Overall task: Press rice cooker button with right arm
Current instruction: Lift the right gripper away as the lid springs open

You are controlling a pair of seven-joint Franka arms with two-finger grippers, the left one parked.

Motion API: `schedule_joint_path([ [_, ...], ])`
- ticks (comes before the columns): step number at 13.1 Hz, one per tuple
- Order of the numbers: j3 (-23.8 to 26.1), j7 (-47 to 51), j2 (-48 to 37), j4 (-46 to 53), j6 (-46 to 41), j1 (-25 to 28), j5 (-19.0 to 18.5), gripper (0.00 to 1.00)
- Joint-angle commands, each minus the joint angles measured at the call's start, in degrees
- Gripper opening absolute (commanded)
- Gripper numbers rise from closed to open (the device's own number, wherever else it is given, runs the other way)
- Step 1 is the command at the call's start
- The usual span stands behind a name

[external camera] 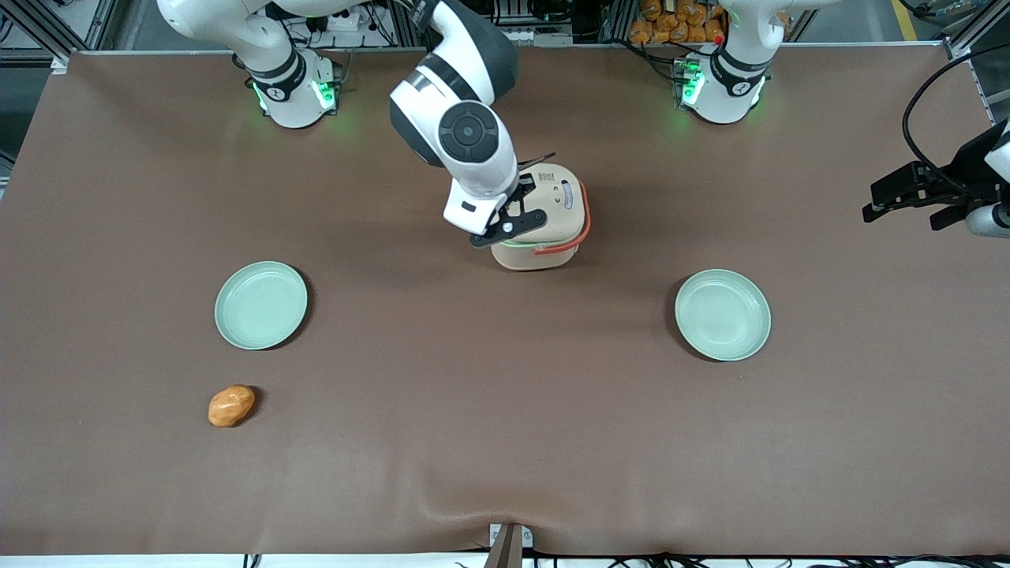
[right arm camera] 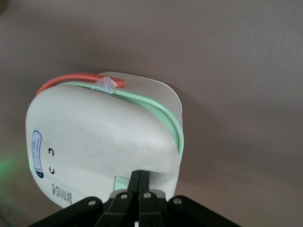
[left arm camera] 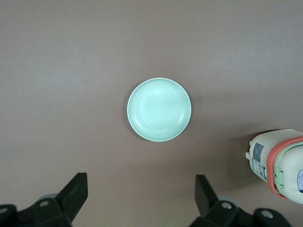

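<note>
The rice cooker stands at the middle of the brown table, cream with a red-orange handle and a pale green rim. Its lid is closed. It also shows in the right wrist view and in the left wrist view. My right arm reaches down over the cooker. My gripper is shut, with its fingertips pressed together. They rest on the lid's edge, right beside a small pale green button. The gripper holds nothing.
A pale green plate lies toward the working arm's end, nearer the front camera than the cooker. A second plate lies toward the parked arm's end and shows in the left wrist view. A small orange-brown lump lies near the first plate.
</note>
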Motion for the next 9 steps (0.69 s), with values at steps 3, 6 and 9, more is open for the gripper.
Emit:
schedule_joint_path([
  [3, 0.2, 0.3, -3.3, 1.6, -3.9, -2.9, 6.2, 0.0],
  [6, 0.2, 0.3, -4.6, 1.8, -5.4, -3.9, 6.3, 0.14],
  [9, 0.3, 0.0, -6.1, 1.9, -6.4, -5.7, 6.3, 0.34],
])
